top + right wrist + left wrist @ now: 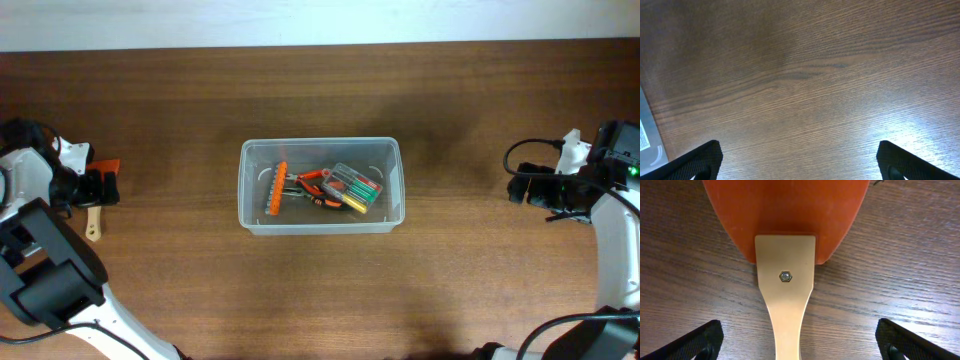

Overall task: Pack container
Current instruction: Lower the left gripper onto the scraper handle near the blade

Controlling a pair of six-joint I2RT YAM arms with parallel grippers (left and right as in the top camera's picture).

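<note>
Left to right across the table [320, 300]: the left gripper [100, 187] hangs at 9 o'clock from the container [320, 225], its jaws as wide as they go and holding nothing. Right under it lies a scraper [790, 215], flat on the wood, with its orange blade toward 12 in the wrist view and its handle [787, 315] running to 6, between the two fingers [695, 342].

The step in hand looks like the pick of this scraper. To do it well:
- Come straight down and keep the handle centred in the gap.
- Close across the narrow neck toward 6 from the nut [785, 276], not on the wide plate or the blade.
- The handle looks thin and lies flat, so the tips likely need to reach the wood before closing, or they may ride over it.
- Lift level; a blade-heavy tool may swing in a light pinch.

The container sits mid-table and already holds an orange bit rack [275, 190], pliers [315, 188] and a bit case [358, 188]. The clearest room seems to be along its 12 o'clock wall, so bring the scraper in lengthwise there and release low.

The right gripper [520, 188] waits at 3 o'clock from the container over bare wood, also spread wide and empty. It is best kept there, out of the left arm's path.
</note>
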